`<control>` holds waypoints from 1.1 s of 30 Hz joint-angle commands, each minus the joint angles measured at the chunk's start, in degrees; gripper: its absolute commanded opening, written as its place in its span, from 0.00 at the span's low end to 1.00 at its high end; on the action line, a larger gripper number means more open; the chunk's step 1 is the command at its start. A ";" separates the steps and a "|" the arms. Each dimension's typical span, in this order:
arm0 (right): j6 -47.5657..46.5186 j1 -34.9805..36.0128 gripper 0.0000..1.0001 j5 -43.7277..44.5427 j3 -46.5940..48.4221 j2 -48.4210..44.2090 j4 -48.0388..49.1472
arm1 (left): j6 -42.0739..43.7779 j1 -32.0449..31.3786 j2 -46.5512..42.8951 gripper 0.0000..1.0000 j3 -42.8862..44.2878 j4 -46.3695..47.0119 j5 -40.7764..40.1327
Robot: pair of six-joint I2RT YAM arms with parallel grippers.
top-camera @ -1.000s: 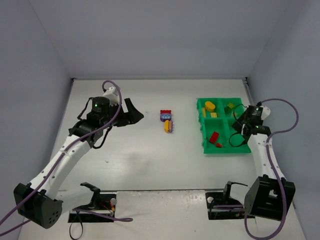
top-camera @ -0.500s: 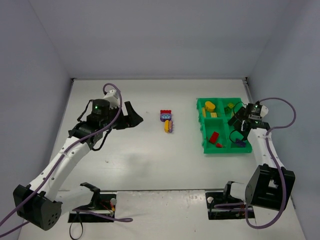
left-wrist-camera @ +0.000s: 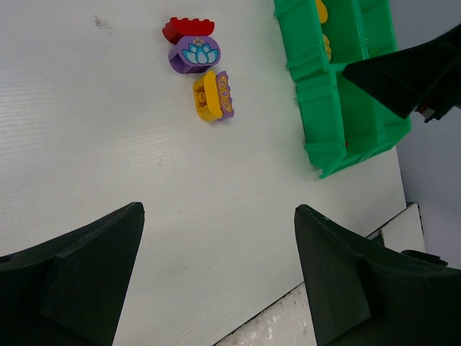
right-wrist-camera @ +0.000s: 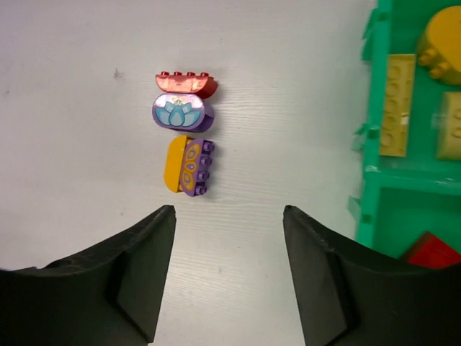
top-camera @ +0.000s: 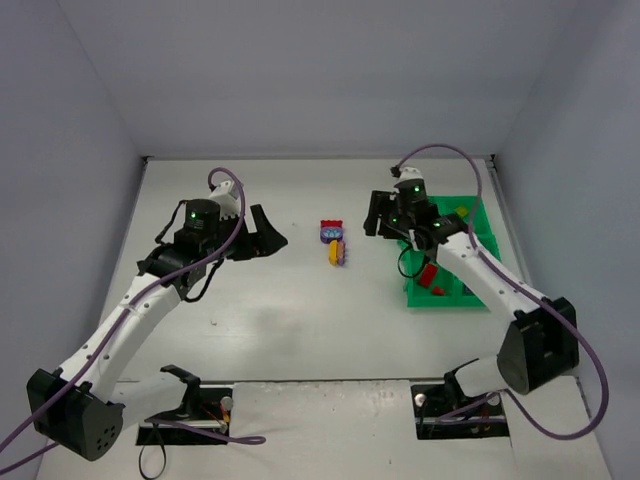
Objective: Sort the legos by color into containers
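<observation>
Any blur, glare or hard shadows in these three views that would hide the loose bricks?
Top external: even, soft light, only a faint shadow on the table. Left wrist: loose bricks sharp, its fingers dark and featureless. Right wrist: bricks crisp, small highlight on the red brick; no motion blur.

White table (top-camera: 290,310), loose legos (top-camera: 334,242), green tray (top-camera: 430,301)

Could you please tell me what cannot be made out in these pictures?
Top view: the right arm covers much of the tray, hiding most of its contents.
Right wrist view: the right edge cuts off most of the tray.
Left wrist view: tray walls and the right arm hide most contents.
</observation>
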 commanded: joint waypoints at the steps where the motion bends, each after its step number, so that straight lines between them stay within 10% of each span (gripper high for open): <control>1: 0.17 3.08 0.59 0.04 3.72 6.48 2.80 | 0.46 0.00 -1.00 0.79 0.65 2.06 0.78; 11: 9.13 8.89 0.82 4.96 11.71 20.83 2.89 | 0.10 0.00 -2.84 0.79 -0.58 -0.14 0.51; 33: 9.22 11.71 0.67 2.95 14.27 31.30 3.50 | -0.16 0.00 -3.02 0.79 -1.55 -1.29 0.86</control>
